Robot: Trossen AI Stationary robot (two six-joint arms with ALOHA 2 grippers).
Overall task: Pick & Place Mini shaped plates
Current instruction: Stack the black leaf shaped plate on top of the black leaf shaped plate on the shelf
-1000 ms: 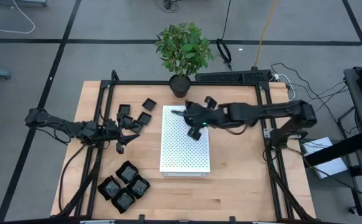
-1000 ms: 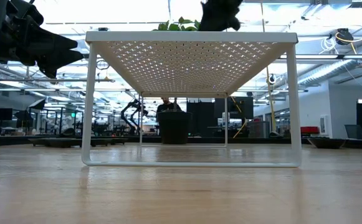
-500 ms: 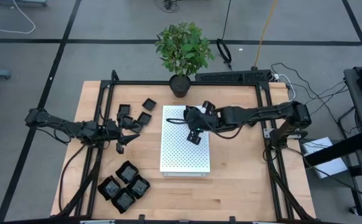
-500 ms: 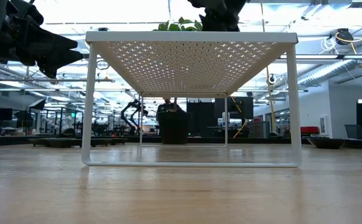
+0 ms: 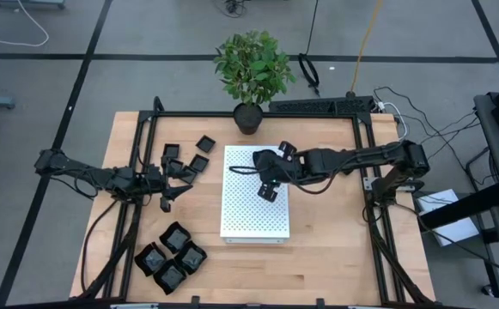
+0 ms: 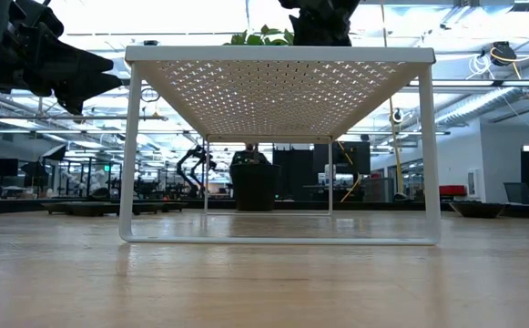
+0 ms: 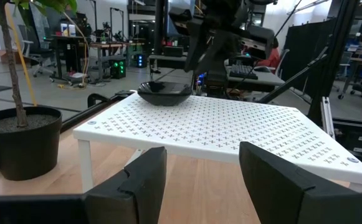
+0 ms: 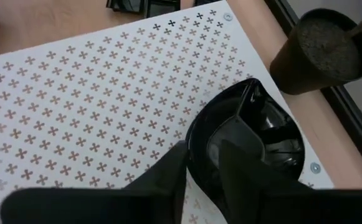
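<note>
So the right gripper point(image 5: 268, 182) is out over the white perforated metal board point(image 5: 254, 215), near its far end toward the black plant pot point(image 5: 248, 118), and it has a small glossy black rounded dish point(image 8: 246, 146) below its slightly open fingers, not held. From the left wrist view the dish point(image 7: 164, 93) looks like it's sitting on the board's top, with the gripper coming down on it from above.

The relation that matters for the next move: the dish is directly under the right gripper and rests on the board toward the pot-side corner. So I'd guess the fingers just need to move straight up or down, nothing sideways, or that rim could get dragged.

Left gripper point(image 5: 165, 184) is parked off the board's left side with fingers part open and nothing in them, close to the loose black square mini plates point(image 5: 185, 160). There's another cluster of 4 wavy-edged black dishes point(image 5: 171, 256) at the table's near-left. Left arm is clearly the nearer one for those.
</note>
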